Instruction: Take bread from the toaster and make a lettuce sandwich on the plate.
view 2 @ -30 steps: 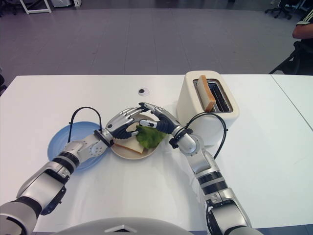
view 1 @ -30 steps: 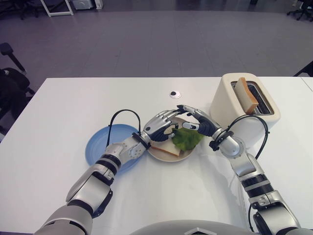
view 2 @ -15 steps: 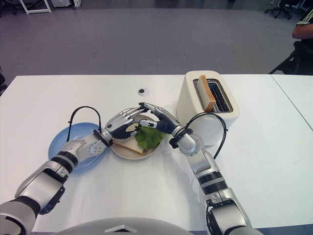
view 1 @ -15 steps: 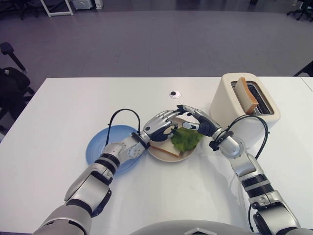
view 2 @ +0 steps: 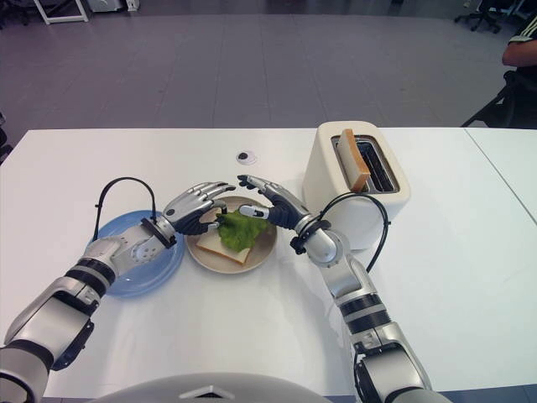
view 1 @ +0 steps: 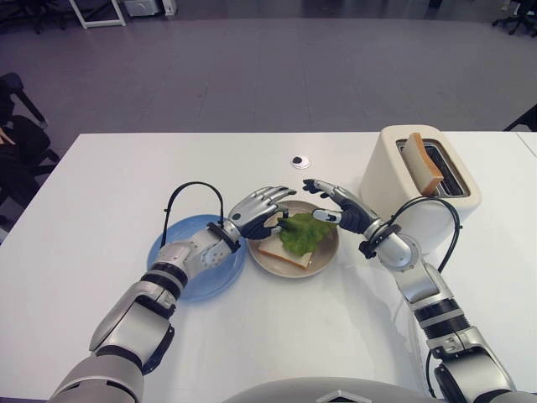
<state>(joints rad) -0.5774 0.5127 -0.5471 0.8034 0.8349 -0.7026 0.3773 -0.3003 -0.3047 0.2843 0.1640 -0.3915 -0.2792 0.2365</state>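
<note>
A tan plate (view 1: 324, 252) sits mid-table with one bread slice (view 1: 273, 250) on it. A green lettuce leaf (view 1: 300, 236) lies over the slice. My left hand (view 1: 254, 211) is at the plate's left rim, its fingers open and touching the leaf's upper left edge. My right hand (view 1: 336, 208) hovers over the plate's right rim with its fingers spread, holding nothing and just off the leaf. The white toaster (view 1: 417, 195) stands to the right, with a second bread slice (view 1: 423, 163) sticking up out of its slot.
An empty blue plate (view 1: 195, 270) lies under my left wrist, left of the tan plate. A small black-and-white disc (view 1: 299, 161) sits on the table behind the plates. Black cables loop from both wrists. White tabletop extends at front and far left.
My left hand has drawn back to the left, off the middle of the plate, and the lettuce has slid left with it. The right hand has barely moved.
</note>
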